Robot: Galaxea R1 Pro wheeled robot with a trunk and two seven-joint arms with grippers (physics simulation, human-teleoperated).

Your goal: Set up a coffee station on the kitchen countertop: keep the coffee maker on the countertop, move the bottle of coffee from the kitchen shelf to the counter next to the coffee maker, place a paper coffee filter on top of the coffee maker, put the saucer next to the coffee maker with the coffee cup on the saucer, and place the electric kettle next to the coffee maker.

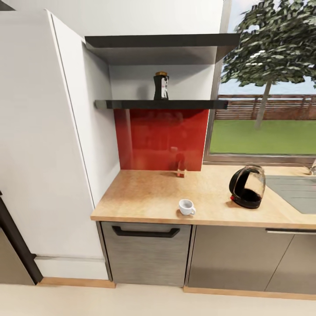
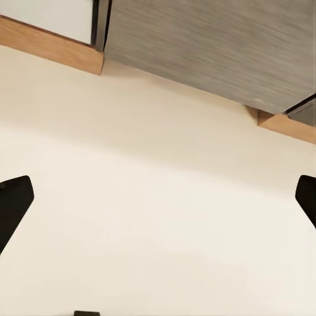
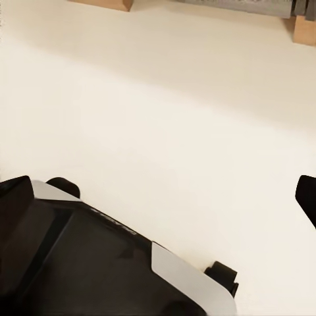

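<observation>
The dark bottle of coffee (image 1: 161,86) with a gold cap stands on the lower black shelf (image 1: 131,104) above the red backsplash. A white coffee cup (image 1: 186,207) sits near the wooden countertop's (image 1: 145,193) front edge. To its right stands the black, clear-sided electric kettle (image 1: 247,186). My left gripper (image 2: 158,204) hangs open over the cream floor, its dark fingertips (image 2: 14,205) far apart, facing the base of the cabinets. My right gripper (image 3: 161,197) is open too, low over the floor beside my own base (image 3: 99,263).
A small reddish item (image 1: 180,169) stands at the backsplash. A sink (image 1: 294,191) is set into the counter at the right, under a window. A steel dishwasher front (image 1: 147,252) sits below the counter. A tall white panel (image 1: 39,153) bounds the left.
</observation>
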